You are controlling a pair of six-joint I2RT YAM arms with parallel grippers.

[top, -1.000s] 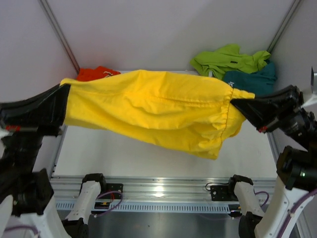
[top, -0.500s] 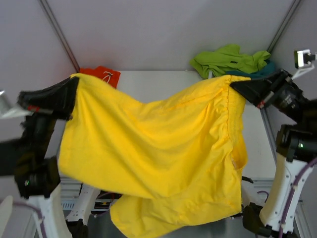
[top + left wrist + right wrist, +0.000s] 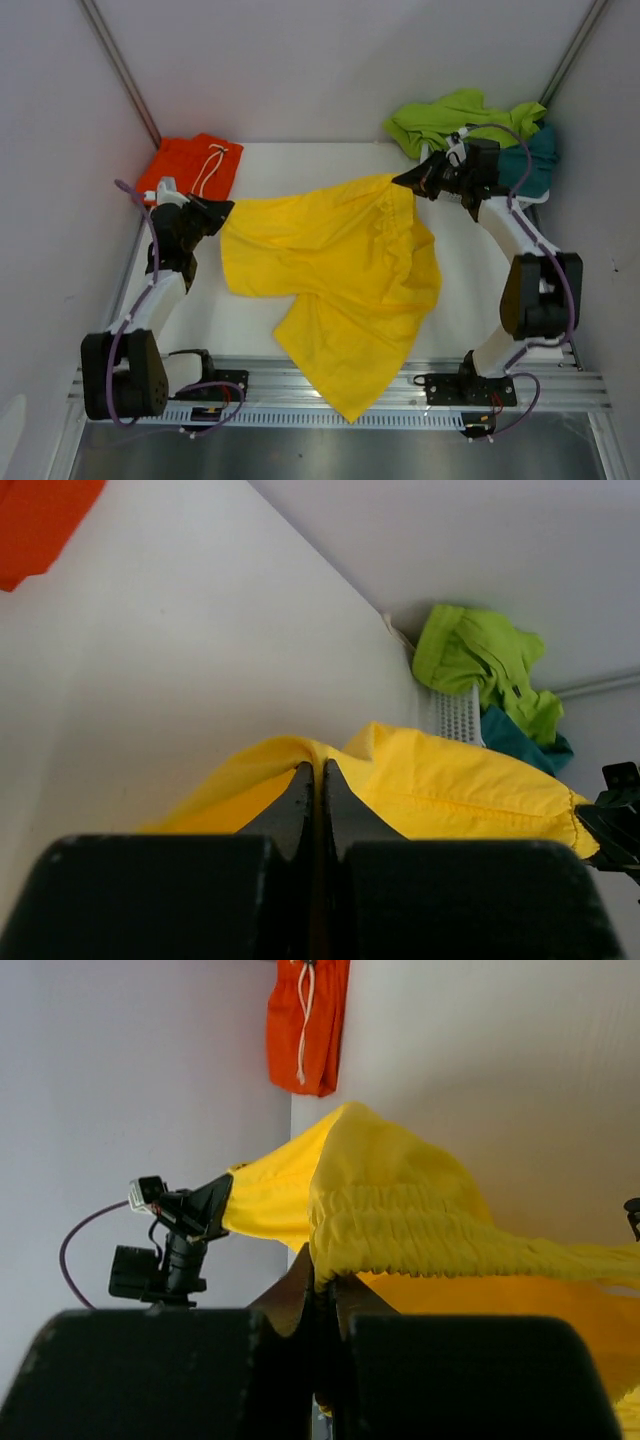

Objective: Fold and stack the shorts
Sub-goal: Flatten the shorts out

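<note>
The yellow shorts (image 3: 335,270) are held spread above the middle of the table, one leg hanging over the near edge. My left gripper (image 3: 220,212) is shut on their left corner, seen pinched in the left wrist view (image 3: 314,770). My right gripper (image 3: 405,182) is shut on the elastic waistband at the far right corner, seen in the right wrist view (image 3: 322,1278). Folded orange shorts (image 3: 192,166) with a white drawstring lie at the far left. Lime green shorts (image 3: 455,118) and teal shorts (image 3: 530,160) are heaped at the far right.
A white mesh basket (image 3: 455,712) shows under the green and teal heap in the left wrist view. White walls enclose the table on three sides. A metal rail (image 3: 330,385) runs along the near edge.
Both arms have come down from high above the table. The yellow shorts, held stretched in the air before, now hang lower over the table with both grippers still on them.
</note>
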